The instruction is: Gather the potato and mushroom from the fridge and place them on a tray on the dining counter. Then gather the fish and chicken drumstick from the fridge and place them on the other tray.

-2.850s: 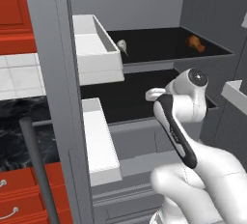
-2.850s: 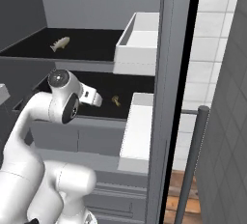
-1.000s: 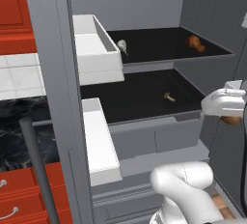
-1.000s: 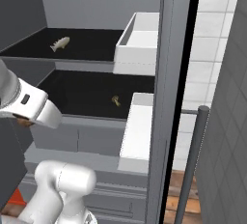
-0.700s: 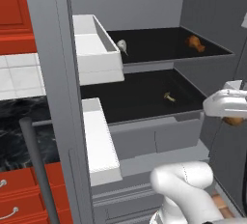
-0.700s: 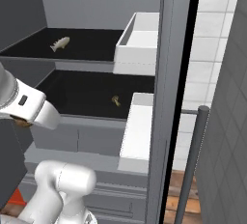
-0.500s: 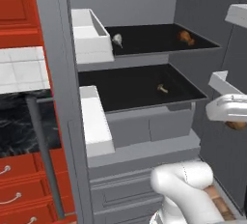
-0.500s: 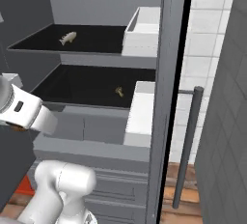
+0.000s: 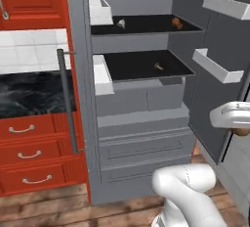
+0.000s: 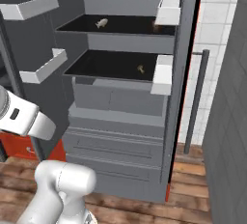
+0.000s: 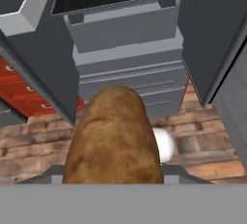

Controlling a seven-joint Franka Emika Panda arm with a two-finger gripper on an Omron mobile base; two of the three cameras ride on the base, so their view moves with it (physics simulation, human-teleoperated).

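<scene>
In gripper (image 11: 113, 179), potato (image 11: 113, 141)

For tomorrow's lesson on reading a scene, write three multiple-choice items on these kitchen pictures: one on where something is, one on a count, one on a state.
1. Where is the small pale fish?
A. on the upper black shelf of the tall grey metal fridge
B. on the wooden floor
C. in a red drawer

2. How many red drawer fronts with curved handles stand left of the fridge in the left base view?
A. one
B. three
C. five

3. What is the state of the brown oval potato?
A. lying on the lower shelf
B. held in the gripper, outside the fridge
C. lying in a closed drawer

Answers: 1 A, the fish lies on the top shelf; 2 B, three handled fronts are stacked there; 3 B, the hand view has the potato close up at the gripper, the fridge beyond.
</scene>
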